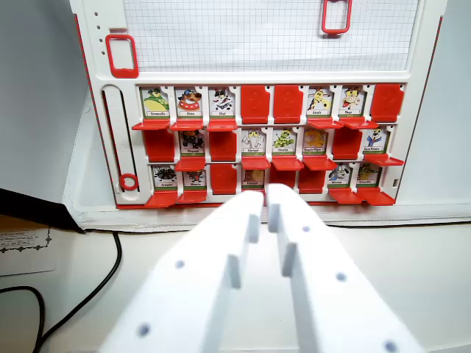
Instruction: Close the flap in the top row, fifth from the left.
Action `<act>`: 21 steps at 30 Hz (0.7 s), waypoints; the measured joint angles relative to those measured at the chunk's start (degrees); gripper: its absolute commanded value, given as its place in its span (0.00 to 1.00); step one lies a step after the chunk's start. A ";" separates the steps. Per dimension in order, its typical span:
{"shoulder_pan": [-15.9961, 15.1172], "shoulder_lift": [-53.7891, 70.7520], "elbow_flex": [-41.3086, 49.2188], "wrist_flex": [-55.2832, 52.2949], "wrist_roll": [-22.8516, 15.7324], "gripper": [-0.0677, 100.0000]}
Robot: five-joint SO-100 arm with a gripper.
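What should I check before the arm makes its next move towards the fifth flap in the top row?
1. Target in view: the fifth flap is fully visible in the top row. Ok.
2. Target is already closed: it shows a plain red face and no picture, like the fourth flap. Ok.
3. Gripper empty: the jaws are nearly together with nothing between them. Ok.
4. Sideways alignment: the gripper sits roughly below the target. Ok.
5. Gripper clear of the board: the depth is unclear. Cannot tell.
6. Black cable out of the way: it lies at the wrist view's left. Ok.
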 measured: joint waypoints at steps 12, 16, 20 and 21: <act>-0.88 6.77 3.43 4.75 0.09 0.00; -0.79 7.21 4.13 4.75 0.09 0.00; -0.79 7.21 4.13 4.75 0.09 0.00; -0.79 7.21 4.13 4.75 0.09 0.00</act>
